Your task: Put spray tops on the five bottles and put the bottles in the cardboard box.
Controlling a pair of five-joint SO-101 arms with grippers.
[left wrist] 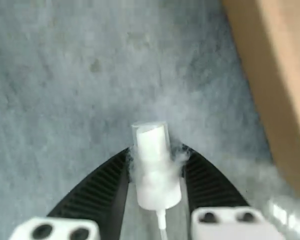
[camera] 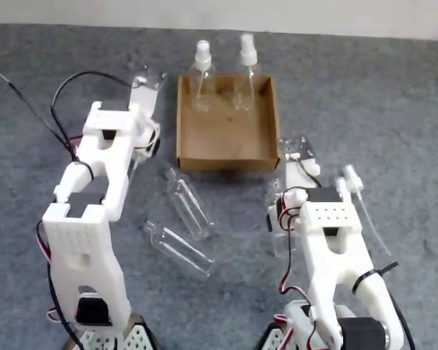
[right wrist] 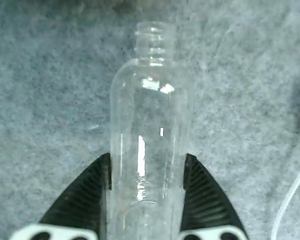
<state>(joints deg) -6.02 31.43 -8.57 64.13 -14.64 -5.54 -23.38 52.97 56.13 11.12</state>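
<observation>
My left gripper (left wrist: 156,152) is shut on a white spray top (left wrist: 152,170), held over the grey table just left of the cardboard box (camera: 226,157). My right gripper (right wrist: 149,160) is shut on a clear bottle (right wrist: 150,115) with a bare neck; this bottle (camera: 277,219) is beside the right arm (camera: 336,240), in front of the box. Two capped bottles (camera: 202,76) (camera: 247,73) stand at the box's far wall. Two bare bottles (camera: 188,200) (camera: 179,248) lie between the arms.
A loose spray top (camera: 352,179) with its long tube lies right of the right arm, and its tube (right wrist: 295,190) also crosses the right wrist view. The box's wall (left wrist: 280,75) is close beside the left gripper. The left arm (camera: 95,197) stands at the table's left.
</observation>
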